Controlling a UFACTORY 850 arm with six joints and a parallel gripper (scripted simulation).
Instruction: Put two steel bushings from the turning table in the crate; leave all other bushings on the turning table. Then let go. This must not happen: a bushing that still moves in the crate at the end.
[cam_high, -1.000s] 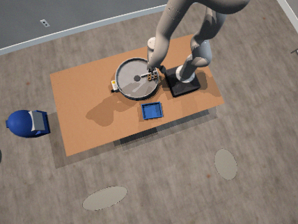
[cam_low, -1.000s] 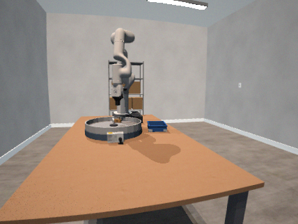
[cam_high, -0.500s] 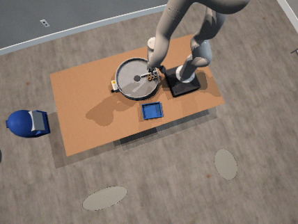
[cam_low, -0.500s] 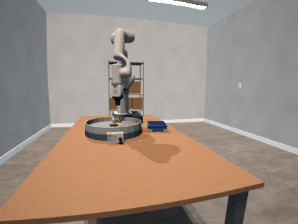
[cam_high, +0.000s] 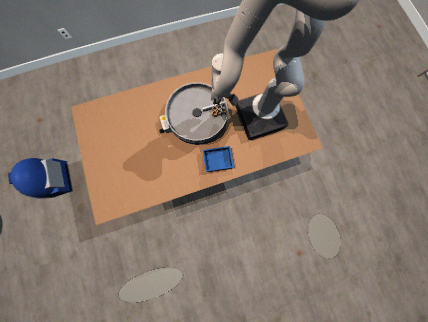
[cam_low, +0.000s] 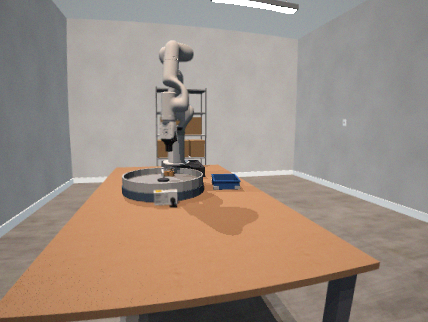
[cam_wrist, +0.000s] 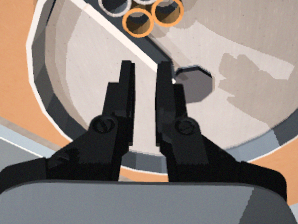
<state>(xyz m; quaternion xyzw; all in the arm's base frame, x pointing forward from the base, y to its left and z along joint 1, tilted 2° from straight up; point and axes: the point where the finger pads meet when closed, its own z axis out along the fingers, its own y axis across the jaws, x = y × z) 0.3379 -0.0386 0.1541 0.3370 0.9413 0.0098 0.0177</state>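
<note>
Can make out two steel bushings (cam_wrist: 117, 16) (cam_wrist: 145, 1) in the wrist view, both cut by the top frame edge, set on the turning table (cam_high: 169, 116) (cam_low: 131, 186) (cam_wrist: 36, 75). On the fuller one, can see the round mouth facing up, so read as upright, long axis vertical; for the other, too cropped to tell. Close by, see two orange-rimmed bushings (cam_wrist: 138, 35) (cam_wrist: 167, 25), also standing with mouths up, long axes vertical, side by side. In the top view, find the cluster near the robot-base side of the disc, just beside a pale bar (cam_high: 212, 107) (cam_wrist: 120, 40) running outward from the dark hub (cam_high: 197, 112) (cam_wrist: 196, 84); too small there to sort steel from orange. Note jaws (cam_high: 216, 101) (cam_low: 169, 149) slightly open, narrow gap, gripping nothing, above the disc, pointing down, apart from the bushings. On the tabletop (cam_high: 125, 175) (cam_low: 200, 255), see the blue crate (cam_high: 205, 161) (cam_low: 225, 183) near the turning table, apart from it.
</note>
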